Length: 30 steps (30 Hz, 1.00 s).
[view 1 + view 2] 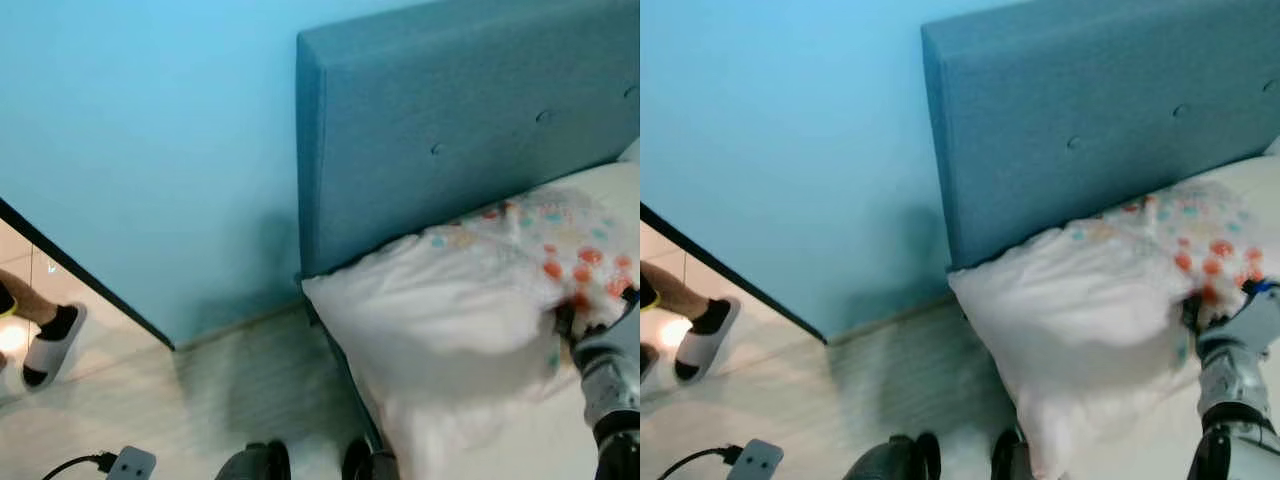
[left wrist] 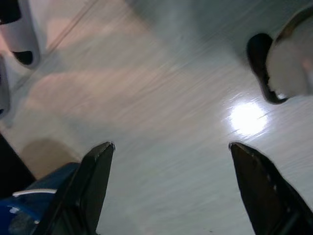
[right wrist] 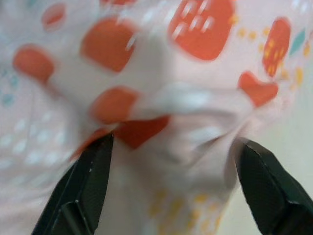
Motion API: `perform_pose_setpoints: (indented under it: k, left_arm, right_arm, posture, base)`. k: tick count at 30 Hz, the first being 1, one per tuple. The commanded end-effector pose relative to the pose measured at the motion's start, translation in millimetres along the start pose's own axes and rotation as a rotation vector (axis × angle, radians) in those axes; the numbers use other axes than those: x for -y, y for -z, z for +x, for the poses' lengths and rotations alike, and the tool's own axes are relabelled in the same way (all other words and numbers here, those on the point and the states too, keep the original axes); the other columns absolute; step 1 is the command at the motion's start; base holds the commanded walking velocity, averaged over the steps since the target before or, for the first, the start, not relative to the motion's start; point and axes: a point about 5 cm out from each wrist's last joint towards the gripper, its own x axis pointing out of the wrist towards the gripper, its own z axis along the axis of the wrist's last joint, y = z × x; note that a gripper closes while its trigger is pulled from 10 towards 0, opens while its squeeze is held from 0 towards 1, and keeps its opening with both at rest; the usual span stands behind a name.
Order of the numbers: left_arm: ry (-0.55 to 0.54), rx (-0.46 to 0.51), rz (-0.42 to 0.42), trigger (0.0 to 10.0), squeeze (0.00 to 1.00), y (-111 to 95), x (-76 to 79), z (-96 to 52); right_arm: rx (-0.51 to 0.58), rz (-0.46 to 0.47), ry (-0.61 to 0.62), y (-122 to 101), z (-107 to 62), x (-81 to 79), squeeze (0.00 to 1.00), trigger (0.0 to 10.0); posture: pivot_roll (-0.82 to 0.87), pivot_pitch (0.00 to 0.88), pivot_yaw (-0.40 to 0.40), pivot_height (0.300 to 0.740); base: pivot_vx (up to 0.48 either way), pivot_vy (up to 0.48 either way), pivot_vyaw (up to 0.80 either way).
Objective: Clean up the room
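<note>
A white pillow (image 1: 450,300) with orange and teal spots on its cover (image 3: 146,98) lies at the head of the bed, leaning against the blue headboard (image 1: 450,130). My right gripper (image 1: 568,320) is at the pillow's right end. In the right wrist view it (image 3: 171,161) is open, its black fingers (image 3: 88,181) wide apart with bunched spotted fabric between them. My left gripper (image 2: 171,152) hangs open over the pale floor (image 2: 161,98), holding nothing.
A person's foot in a white slipper (image 1: 50,345) stands on the floor at far left. The camera bracket on my left wrist, with a black cable, shows near the bottom edge. The blue wall (image 1: 150,150) runs behind. My own feet (image 1: 255,462) stand beside the bed's corner.
</note>
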Motion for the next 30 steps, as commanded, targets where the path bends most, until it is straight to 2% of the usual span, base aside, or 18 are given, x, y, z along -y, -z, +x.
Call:
perform_pose_setpoints:
  k: [1,4,5,6,8,9,10,13,15,18,19,21,22,24,27,30]
  left_arm:
    - [0.021,-0.068,-0.018,10.0,0.00,12.8,6.3,-2.8]
    - [0.020,-0.068,-0.017,10.0,0.00,9.1,6.6,-0.2]
    - [0.016,-0.068,-0.017,10.0,0.00,6.0,5.2,2.0]
    - [0.016,-0.068,-0.017,10.0,0.00,6.0,5.2,2.0]
    - [0.000,-0.067,-0.027,10.0,0.00,0.7,0.7,5.6]
    - [-0.006,-0.067,-0.033,10.0,0.00,-1.4,-1.1,7.0]
    - [-0.012,-0.067,-0.041,10.0,0.00,-3.5,-2.5,8.3]
    - [-0.019,-0.069,-0.056,10.0,0.00,-7.2,-4.0,10.8]
    - [-0.036,-0.067,-0.096,10.0,0.00,-13.4,-6.5,14.4]
    - [-0.057,-0.067,-0.146,10.0,0.00,-20.5,-8.9,18.3]
    - [-0.073,-0.072,-0.172,10.0,0.00,-24.4,-10.1,20.5]
    - [-0.084,-0.076,-0.189,10.0,0.00,-26.9,-10.9,21.9]
    - [-0.100,-0.085,-0.229,10.0,0.00,-33.7,-9.7,25.6]
    - [-0.100,-0.085,-0.229,10.0,0.00,-33.7,-9.7,25.6]
    - [-0.099,-0.116,-0.258,10.0,0.00,-34.7,-2.2,27.3]
    - [-0.082,-0.173,-0.236,10.0,0.00,-25.5,7.1,25.0]
  right_arm:
    - [-0.195,-0.031,-0.019,39.3,-6.0,0.3,1.00,10.0]
    - [-0.273,-0.055,-0.060,57.9,-10.3,-4.9,1.00,10.0]
    - [-0.316,-0.061,-0.053,69.0,-13.5,-4.2,0.90,10.0]
    - [-0.316,-0.061,-0.053,69.0,-13.5,-4.2,0.90,10.0]
    - [-0.336,-0.053,-0.009,78.3,-17.2,3.9,0.20,10.0]
    - [-0.331,-0.053,0.013,78.3,-17.6,7.3,0.03,10.0]
    - [-0.290,-0.049,0.036,72.2,-16.2,11.1,0.00,10.0]
    - [-0.237,-0.054,0.058,62.3,-13.7,13.2,0.00,10.0]
    - [-0.192,-0.076,0.040,55.5,-11.6,8.2,0.00,10.0]
    - [-0.203,-0.103,0.008,61.4,-12.7,0.8,0.00,10.0]
    - [-0.237,-0.116,-0.009,72.1,-15.2,-4.2,0.00,10.0]
    - [-0.260,-0.125,-0.021,79.5,-17.2,-7.5,0.00,10.0]
    - [-0.306,-0.124,-0.034,99.2,-23.4,-15.0,0.00,10.0]
    - [-0.306,-0.124,-0.034,99.2,-23.4,-15.0,0.00,10.0]
    - [-0.356,-0.166,-0.055,122.8,-32.9,-21.5,0.00,10.0]
    - [-0.413,-0.213,-0.064,140.1,-41.2,-20.2,0.00,10.0]
  posture:
    - [0.18,0.198,-0.008,0.731]
    - [0.17,0.178,-0.008,0.731]
    - [0.16,0.156,-0.009,0.731]
    - [0.16,0.156,-0.009,0.731]
    - [0.15,0.128,-0.010,0.731]
    - [0.15,0.124,-0.009,0.731]
    - [0.14,0.110,-0.010,0.731]
    - [0.13,0.090,-0.007,0.731]
    - [0.11,0.069,-0.011,0.731]
    - [0.10,0.049,-0.014,0.731]
    - [0.10,0.024,-0.021,0.731]
    - [0.10,0.024,-0.021,0.731]
    - [0.09,0.000,-0.033,0.731]
    - [0.09,0.000,-0.033,0.731]
    - [0.07,0.000,-0.038,0.731]
    - [0.07,0.000,-0.042,0.731]
  base:
    - [0.000,0.000,0.00]
    - [0.000,0.000,0.00]
    - [0.000,0.000,0.00]
    - [0.000,0.000,0.00]
    - [0.000,0.000,0.00]
    - [0.000,0.000,0.00]
    - [0.000,0.000,0.00]
    - [0.000,0.000,0.00]
    - [0.000,0.000,0.00]
    - [0.000,0.000,0.00]
    - [0.000,0.000,-0.52]
    - [0.000,0.000,-0.52]
    - [0.000,0.000,-0.71]
    - [0.000,0.000,-0.71]
    - [0.000,0.000,-0.24]
    - [0.000,0.000,0.00]
